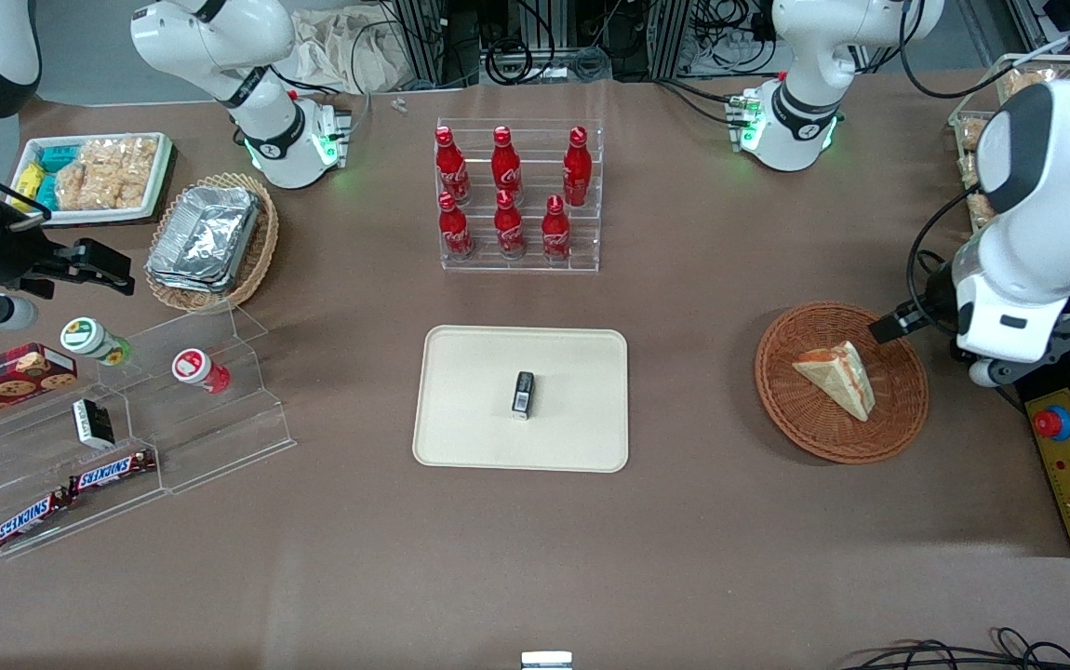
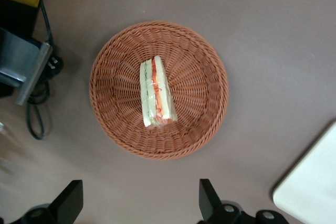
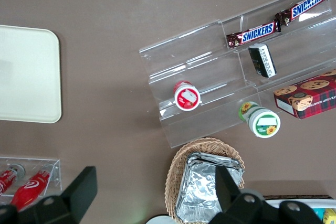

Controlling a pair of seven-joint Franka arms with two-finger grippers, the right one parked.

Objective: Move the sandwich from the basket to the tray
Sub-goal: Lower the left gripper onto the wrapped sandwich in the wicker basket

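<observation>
Left wrist view shows the gripper (image 2: 139,203) with its two dark fingers (image 2: 71,200) spread wide and holding nothing, hovering above the bench (image 2: 273,35) beside the basket (image 2: 110,114) and not yet over its middle. Judged step: the approach, with no grasp begun. The sandwich (image 2: 156,94) lies in the basket near its centre, a triangular wedge of pale bread standing on one edge in the front view, with red-orange and green filling showing along its cut edge. The next move, as I judge it, calls for centring over the wedge, lowering, and closing across the two bread faces; soft bread should yield, so a light squeeze is advisable. The basket is round, shallow, reddish-brown wicker with a ribbed weave and raised rim that the fingers must clear. The tray (image 1: 461,437), smooth, cream-beige, round-cornered and low-rimmed, lies well apart toward the parked arm's end, carrying a small dark box (image 1: 523,394) at its middle, which leaves open room around it.
</observation>
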